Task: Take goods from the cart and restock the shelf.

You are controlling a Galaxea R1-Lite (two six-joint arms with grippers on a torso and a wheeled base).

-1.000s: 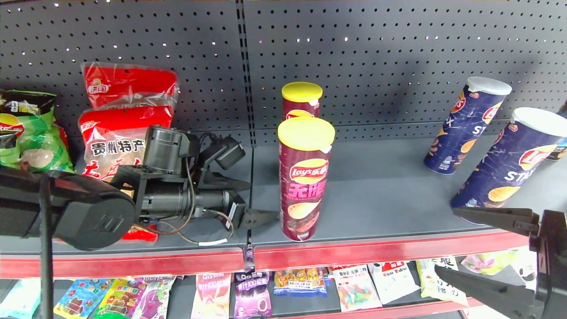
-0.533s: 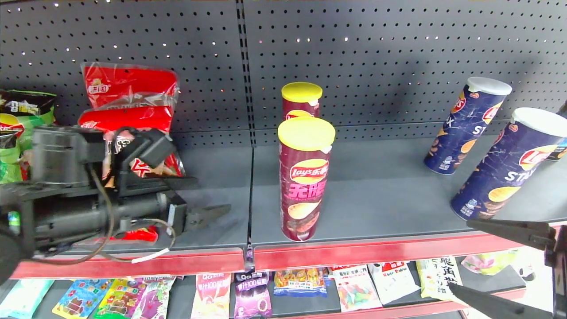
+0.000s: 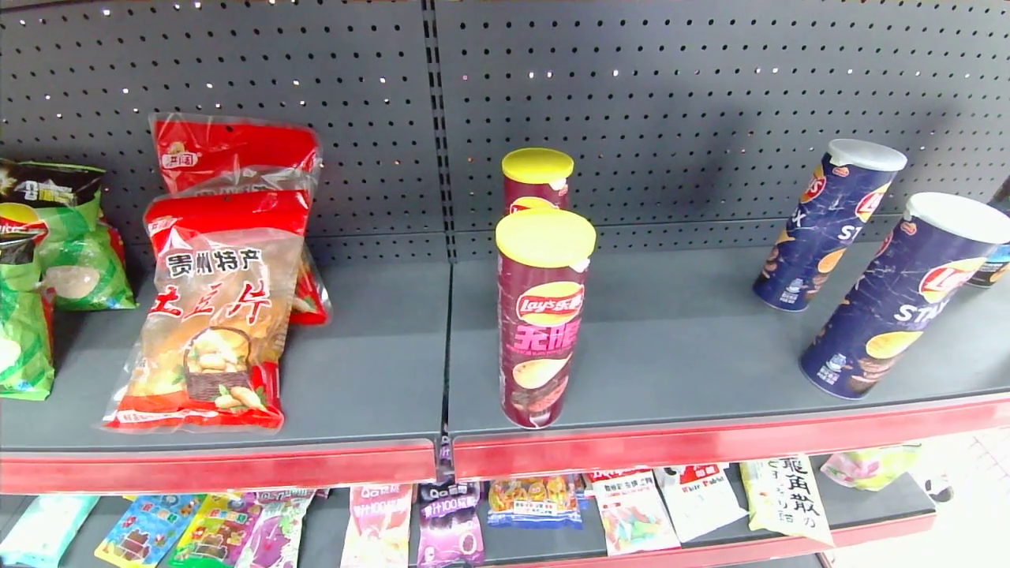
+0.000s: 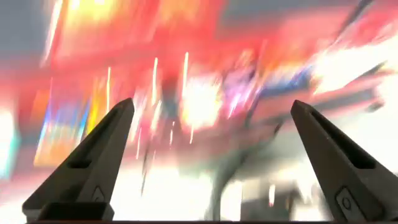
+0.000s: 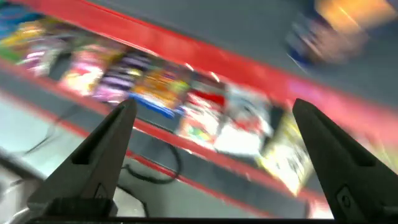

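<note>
Head view: shelf (image 3: 678, 347), two maroon cans (image 3: 543, 331), two blue cans (image 3: 899, 300).

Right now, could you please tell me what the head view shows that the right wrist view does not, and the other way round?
Head view: two maroon chip cans with yellow lids, one behind the other, two blue chip cans, and red snack bags in front of the pegboard. Right wrist view: the open right hand, with nothing between its fingers. Both: the shelf's red front edge and the row of colourful snack packets on the shelf beneath it.
</note>
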